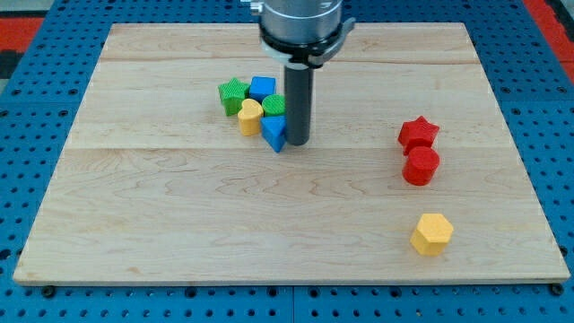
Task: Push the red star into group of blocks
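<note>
The red star (418, 132) lies at the view's right on the wooden board (179, 224), touching a red cylinder (421, 166) just below it. The group of blocks sits left of centre: a green star (233, 94), a blue cube (262, 88), a yellow heart-like block (250, 117), a green block (274, 105) partly hidden by the rod, and a blue triangular block (273, 133). My tip (298, 143) stands right beside the blue triangular block, on its right, far to the left of the red star.
A yellow hexagonal block (432, 234) lies alone at the view's lower right. The board rests on a blue perforated base (556, 108). The arm's grey head (301, 27) hangs over the board's top centre.
</note>
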Robot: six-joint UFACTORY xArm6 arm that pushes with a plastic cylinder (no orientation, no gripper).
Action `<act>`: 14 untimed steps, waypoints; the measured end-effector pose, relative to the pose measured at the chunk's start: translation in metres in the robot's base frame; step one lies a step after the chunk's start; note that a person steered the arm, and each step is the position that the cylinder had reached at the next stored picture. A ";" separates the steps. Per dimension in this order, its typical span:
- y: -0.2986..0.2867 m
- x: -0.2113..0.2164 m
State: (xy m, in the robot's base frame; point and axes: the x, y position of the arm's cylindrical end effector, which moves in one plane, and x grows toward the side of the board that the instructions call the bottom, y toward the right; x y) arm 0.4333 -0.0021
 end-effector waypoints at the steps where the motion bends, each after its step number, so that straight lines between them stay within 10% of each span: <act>1: -0.027 -0.002; 6: 0.057 0.008; 8: 0.192 -0.067; 9: 0.245 -0.033; 12: 0.084 0.000; 14: 0.079 0.052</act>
State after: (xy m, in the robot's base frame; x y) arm 0.4849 0.0766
